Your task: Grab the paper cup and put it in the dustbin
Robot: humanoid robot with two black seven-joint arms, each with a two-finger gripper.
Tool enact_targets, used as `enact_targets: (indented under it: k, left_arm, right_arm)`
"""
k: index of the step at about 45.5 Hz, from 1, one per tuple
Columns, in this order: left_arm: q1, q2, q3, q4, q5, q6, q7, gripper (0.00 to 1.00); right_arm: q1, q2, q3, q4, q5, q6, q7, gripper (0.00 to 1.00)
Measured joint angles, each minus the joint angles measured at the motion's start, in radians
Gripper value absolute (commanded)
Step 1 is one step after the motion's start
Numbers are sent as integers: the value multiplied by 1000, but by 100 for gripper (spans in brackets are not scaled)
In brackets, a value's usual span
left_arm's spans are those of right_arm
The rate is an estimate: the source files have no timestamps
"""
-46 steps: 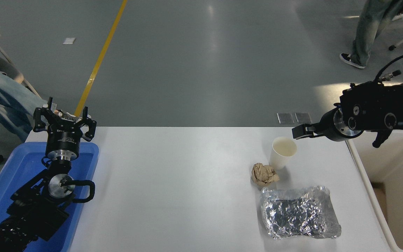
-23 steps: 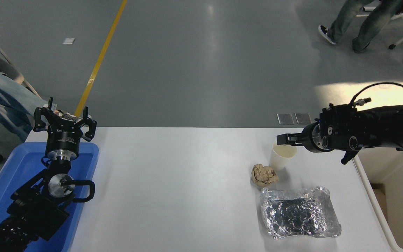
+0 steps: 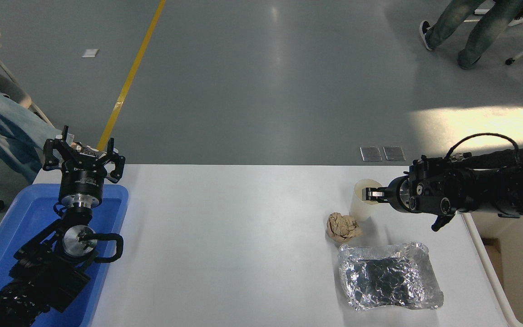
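The right end effector [image 3: 372,194] reaches in from 3 o'clock and sits right at the paper cup [image 3: 360,204], its tip overlapping the cup's rim on the 3 o'clock side. The cup stands upright on the white surface [image 3: 243,250], long axis vertical, mouth up, toward the surface's far right part. Whether the end effector's fingers are spread, pressed together, or already pinching the cup wall cannot be told from this view; only 1 finger tip shows against the rim.

The right arm is plainly the nearer one. The left end effector [image 3: 83,154] is parked at 9 o'clock over the blue tray [image 3: 25,213], well apart from the cup, its fingers spread wide.

The dustbin [image 3: 511,272] lies at 4 o'clock from the cup, off the surface's right edge, so the carry would likely run back toward the arm's own side.

Counted: 1 paper cup, 1 crumpled brown paper ball [image 3: 343,226] just beside the cup at 7 o'clock, 1 foil sheet [image 3: 388,277] nearer the camera, 1 tray, 1 dustbin.
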Motion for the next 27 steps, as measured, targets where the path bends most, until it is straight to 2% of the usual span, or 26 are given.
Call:
enact_targets:
  k: [27]
  left_arm:
    - [0,0,0,0,0,0,0,99]
  right_arm:
    - [16,-14,13,16,2,8,-1,0]
